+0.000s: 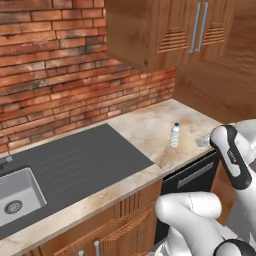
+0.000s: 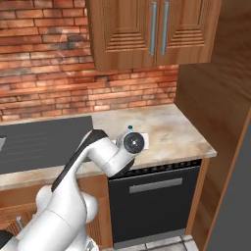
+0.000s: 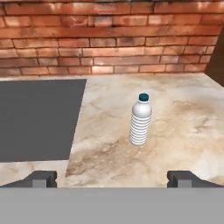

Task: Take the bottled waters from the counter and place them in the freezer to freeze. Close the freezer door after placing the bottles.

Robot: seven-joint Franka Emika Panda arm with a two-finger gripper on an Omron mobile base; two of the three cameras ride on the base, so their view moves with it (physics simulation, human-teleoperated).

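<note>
One bottled water (image 3: pixel 141 120), clear with a white ribbed body and a blue cap, stands upright on the beige marbled counter (image 3: pixel 192 109). It sits just right of the dark grey inset panel (image 3: pixel 39 118). My gripper (image 3: pixel 113 178) is open, above the worktop and a short way in front of the bottle, its fingertips (image 3: pixel 41 177) spread wide to either side with nothing between them. From the left base view the same bottle (image 1: pixel 174 135) stands near the counter's front edge, beside my wrist. In the right base view just its cap (image 2: pixel 130 128) peeks above my wrist (image 2: pixel 133 142).
A steel sink (image 1: pixel 15 195) lies at the panel's left end. A black appliance front (image 2: pixel 154 196) sits under the counter. Wooden wall cabinets (image 2: pixel 152 29) hang above, and a wooden side wall (image 2: pixel 215 98) closes the counter's right end. A grey slab (image 2: pixel 238 206) cuts the lower right corner.
</note>
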